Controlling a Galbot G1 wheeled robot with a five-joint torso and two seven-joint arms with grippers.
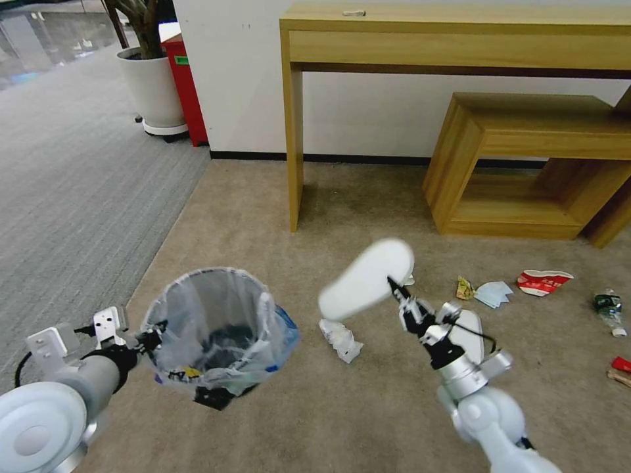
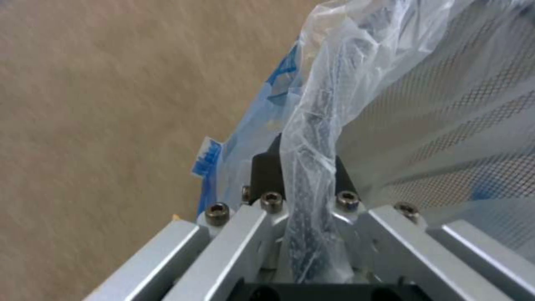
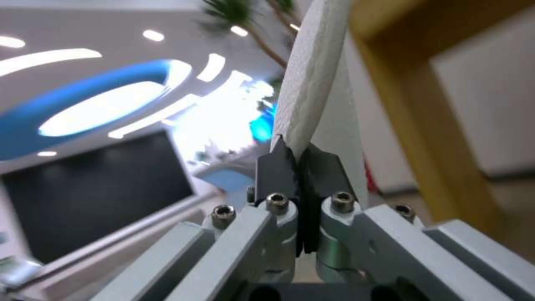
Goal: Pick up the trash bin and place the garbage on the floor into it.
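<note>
Two tools work in the head view: left tool clamps the bin rim aloft; right tool pinches a slipper, needing carry over the bin. Left wrist: fingers grip bag and rim. Right wrist: pads nip the slipper's edge.

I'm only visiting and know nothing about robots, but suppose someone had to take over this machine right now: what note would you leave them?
Left gripper: jaws shut on the rim of the trash bin, held up off the carpet at the robot's left.
Right gripper: jaws shut on a white slipper, raised in the air to the right of the bin, not yet over it.
Done: bin picked up, slipper lifted.
Left: drop the slipper in, then collect from the floor the crumpled white litter, yellow wrapper, pale blue mask, red-white crushed bowl, small bottle and red wrapper.
</note>
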